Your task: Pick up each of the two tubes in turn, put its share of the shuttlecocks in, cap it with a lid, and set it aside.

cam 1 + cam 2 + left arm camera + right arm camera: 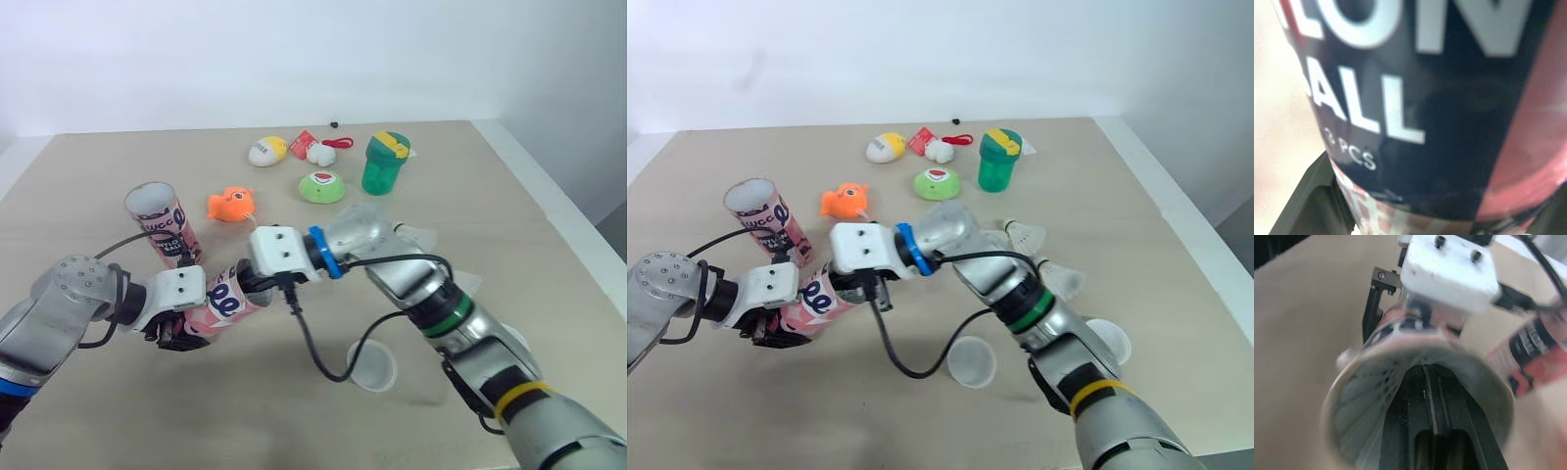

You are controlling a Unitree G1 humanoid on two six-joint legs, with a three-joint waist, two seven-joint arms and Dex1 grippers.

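A pink shuttlecock tube [223,304] lies tilted in my left gripper [179,331], which is shut around its lower body; the left wrist view shows its label [1440,98] between the black fingers [1308,200]. My right gripper [259,285] is at the tube's open mouth [1415,382], fingers reaching inside, shut on nothing, at a white shuttlecock [1366,401] whose feathers show within. The second pink tube [162,223] stands upright to the far left. Two more shuttlecocks [1024,233] [1063,279] and two translucent lids [970,360] [1107,341] lie to the right.
Toys sit at the back of the table [88,176]: an orange fish [230,204], a green round toy [321,186], a yellow-white egg [266,150], a red-white charm [315,149] and a green cup [385,163]. The table's right edge [549,196] is near.
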